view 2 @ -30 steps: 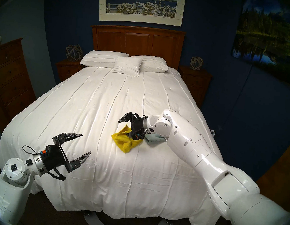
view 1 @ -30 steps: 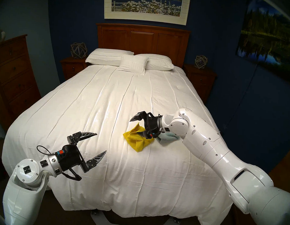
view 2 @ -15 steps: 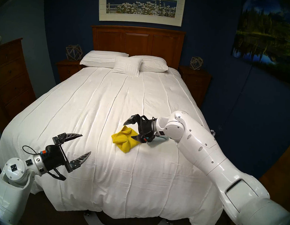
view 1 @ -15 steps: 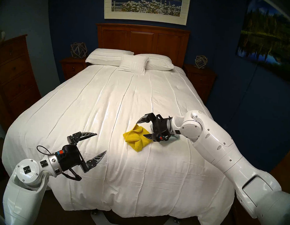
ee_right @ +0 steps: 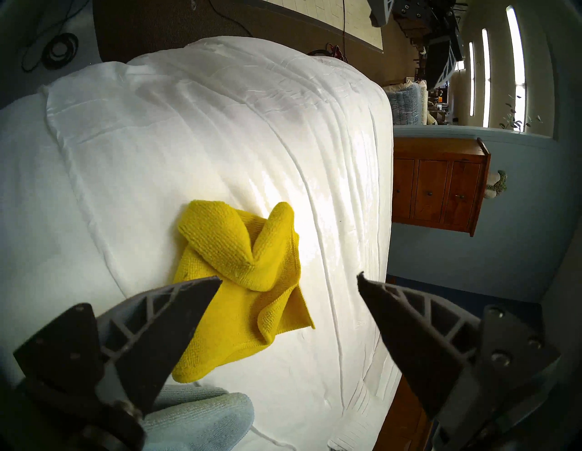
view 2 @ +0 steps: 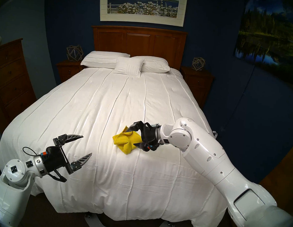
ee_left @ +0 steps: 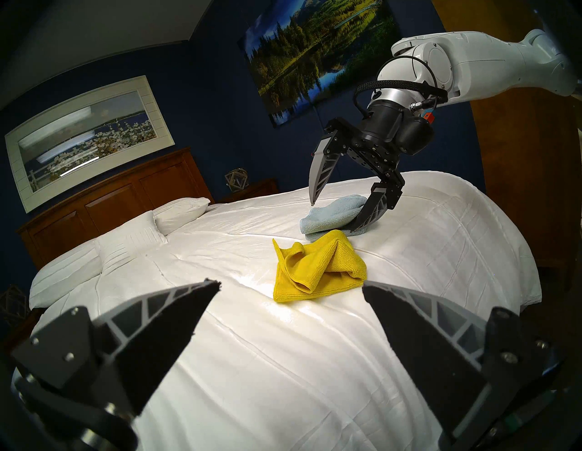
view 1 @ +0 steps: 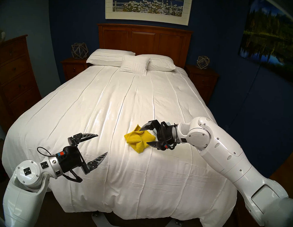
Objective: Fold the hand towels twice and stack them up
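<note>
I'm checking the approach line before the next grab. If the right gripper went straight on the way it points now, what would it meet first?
Probably the yellow towel: the open right gripper points down at its crumpled middle. Depth is unclear.

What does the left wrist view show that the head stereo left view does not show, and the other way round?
Only the left wrist view shows the pale blue towel well, lying behind the yellow one under the open right gripper. In the head view the gripper body hides nearly all of it.

Only the head stereo left view shows the left gripper whole, open above the white bedspread, and both bedside tables.

Both show the crumpled yellow towel, the right gripper and the pillows.
</note>
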Motion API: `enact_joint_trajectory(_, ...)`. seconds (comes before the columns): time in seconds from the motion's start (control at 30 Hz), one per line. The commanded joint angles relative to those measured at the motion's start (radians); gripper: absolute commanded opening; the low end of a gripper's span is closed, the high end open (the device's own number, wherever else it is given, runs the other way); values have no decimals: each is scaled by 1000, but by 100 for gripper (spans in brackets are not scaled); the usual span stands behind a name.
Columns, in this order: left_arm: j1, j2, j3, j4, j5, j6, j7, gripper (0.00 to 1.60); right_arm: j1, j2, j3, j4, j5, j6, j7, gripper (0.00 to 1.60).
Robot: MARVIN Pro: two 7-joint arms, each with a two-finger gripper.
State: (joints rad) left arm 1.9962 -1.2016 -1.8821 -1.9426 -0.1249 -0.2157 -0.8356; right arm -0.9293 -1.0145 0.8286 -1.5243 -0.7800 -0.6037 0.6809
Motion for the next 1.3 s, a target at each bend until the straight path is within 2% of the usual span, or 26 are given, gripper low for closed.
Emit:
enact_joint_trajectory(0.0, 1, 1, -4, -18, -2, 0, -1, 160, 19, -48, 0, 22, -26, 10, -36, 160)
enact_joint_trajectory(0.3, 0, 0, -4, -17, -2, 0, -2, 160, 29, -94, -16, 61, -55, 11, -44, 160)
enact_joint_trajectory(0.77, 0, -2, -6, -18, -1, 0, -4, 160, -10, -80, -37, -5, -34, 14, -17, 160)
enact_joint_trajectory(1.27, -1, -3, -6, -18, 0, 1, -5, 160, -20, -121, -66, 27, -55, 39, -51, 160)
